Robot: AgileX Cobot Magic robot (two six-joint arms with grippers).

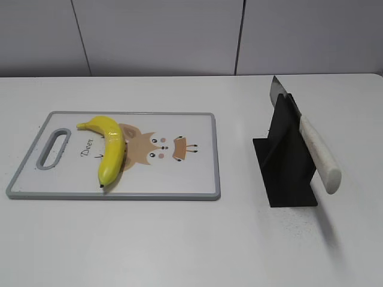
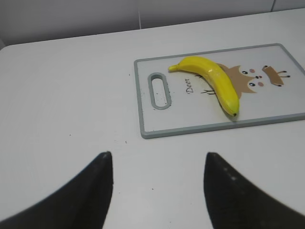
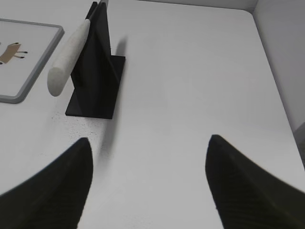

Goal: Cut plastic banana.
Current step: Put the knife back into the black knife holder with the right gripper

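The glossy yellow plastic banana [image 1: 111, 146] lies on the left half of a white cutting board [image 1: 179, 179] with a grey rim and a deer drawing. It also shows in the left wrist view [image 2: 214, 81] on the board [image 2: 190, 125]. A knife with a white handle [image 1: 320, 156] rests in a black stand [image 1: 287, 161] right of the board; the right wrist view shows the handle [image 3: 69, 52] and stand [image 3: 97, 71]. My left gripper [image 2: 157, 160] is open and empty over bare table, short of the board. My right gripper [image 3: 148, 143] is open and empty, short of the stand.
The white table [image 1: 191, 245] has bare room in front of the board and stand. A grey wall [image 1: 179, 36] runs behind it. The table's right edge [image 3: 274, 71] shows in the right wrist view.
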